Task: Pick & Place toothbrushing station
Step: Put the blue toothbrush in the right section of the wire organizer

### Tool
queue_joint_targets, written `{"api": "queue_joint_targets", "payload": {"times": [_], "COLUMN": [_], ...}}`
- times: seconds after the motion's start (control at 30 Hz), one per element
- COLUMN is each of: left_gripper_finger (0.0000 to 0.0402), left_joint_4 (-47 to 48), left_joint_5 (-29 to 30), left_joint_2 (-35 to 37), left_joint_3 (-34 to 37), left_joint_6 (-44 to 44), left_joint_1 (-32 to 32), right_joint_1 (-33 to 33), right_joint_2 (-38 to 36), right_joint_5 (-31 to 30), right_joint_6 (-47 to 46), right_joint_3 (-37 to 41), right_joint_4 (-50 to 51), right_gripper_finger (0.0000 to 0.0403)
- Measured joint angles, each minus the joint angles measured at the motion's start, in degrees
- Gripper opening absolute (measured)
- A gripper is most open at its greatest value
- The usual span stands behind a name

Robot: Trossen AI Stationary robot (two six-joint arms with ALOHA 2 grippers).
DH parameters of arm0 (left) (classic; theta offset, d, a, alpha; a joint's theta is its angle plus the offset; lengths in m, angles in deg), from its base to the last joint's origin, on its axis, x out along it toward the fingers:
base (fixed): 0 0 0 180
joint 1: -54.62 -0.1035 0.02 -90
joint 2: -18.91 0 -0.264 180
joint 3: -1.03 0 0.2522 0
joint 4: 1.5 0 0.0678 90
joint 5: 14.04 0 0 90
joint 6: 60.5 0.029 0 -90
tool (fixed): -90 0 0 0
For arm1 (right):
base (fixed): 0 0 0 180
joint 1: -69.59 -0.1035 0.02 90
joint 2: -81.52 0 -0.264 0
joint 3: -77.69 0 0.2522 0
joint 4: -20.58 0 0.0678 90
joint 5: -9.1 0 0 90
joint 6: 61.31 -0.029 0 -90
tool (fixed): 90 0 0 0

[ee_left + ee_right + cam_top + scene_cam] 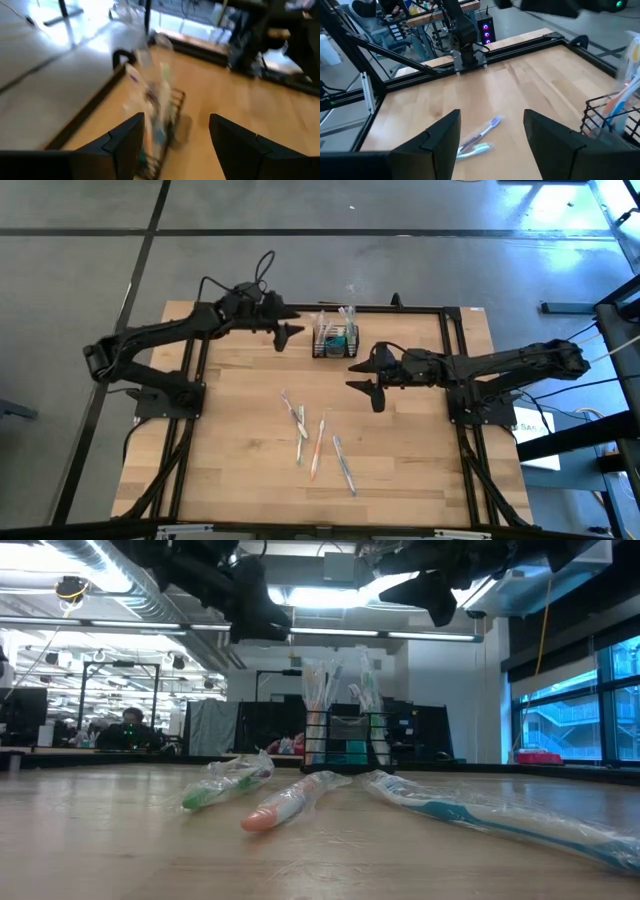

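**Both grippers open and empty, flanking the caddy at the far edge**

I am seeing the toothbrushing station [334, 340], a black wire-mesh caddy, standing upright on the wooden table [240, 440] near its far edge, at about 12 o'clock from the table's middle. Wrapped toothbrushes and something teal are standing inside it, the brush ends poking above the rim.

I am holding the left gripper [290, 331] just beside the caddy, at its 9 o'clock, above the table and not touching the mesh. Its fingers are standing apart with nothing between them; in the left wrist view the caddy [162, 130] is showing close ahead, partly behind one finger [125, 137].

The right gripper [365, 375] is hovering near the caddy, at roughly its 4 o'clock, released and holding nothing. In the right wrist view its two fingers [437, 135] are spread wide, the caddy's wire corner [600, 112] is showing off to one side, and two of the loose brushes [477, 140] are lying on the wood between the fingers.

Four loose toothbrushes [300, 425] in clear wrappers are lying flat on the table, well apart from the caddy, at about 6 o'clock from it. In the low view both grippers are hanging clear above the caddy's level [345, 740]
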Motion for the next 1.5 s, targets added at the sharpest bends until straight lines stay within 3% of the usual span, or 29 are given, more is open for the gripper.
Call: {"api": "queue_joint_targets", "payload": {"times": [0.1, 0.3, 0.7, 0.97, 1.2, 1.5], "left_gripper_finger": [0.0221, 0.0221, 0.0221, 0.0221, 0.0221, 0.0221], "left_joint_4": [5.1, 5.8, 5.5, 5.3, 5.5, 6.2], "left_joint_5": [0.0, 0.6, 13.8, 19.5, 24.0, 26.4], "left_joint_2": [1.9, 6.0, 14.6, 18.8, 19.2, 19.2], "left_joint_3": [0.3, 5.8, 19.6, 25.5, 26.5, 26.5], "left_joint_6": [0.1, -0.1, -6.2, -15.0, -18.1, -19.6], "left_joint_1": [1.7, 6.3, 17.5, 24.1, 28.8, 33.3], "right_joint_1": [-1.5, -4.5, -12.9, -15.8, -17.4, -17.4], "right_joint_2": [0.0, 0.0, 0.0, 1.7, 11.0, 21.4], "right_joint_5": [-3.2, -8.7, -19.3, -19.5, -16.8, -9.1], "right_joint_6": [0.0, -1.9, -4.1, -12.3, -15.4, -29.9], "right_joint_3": [0.0, -0.6, -5.5, -12.4, -24.1, -33.5], "right_joint_4": [-0.5, 0.6, 7.9, 23.2, 34.8, 48.8], "right_gripper_finger": [0.0219, 0.0219, 0.0219, 0.0219, 0.0219, 0.0219]}}
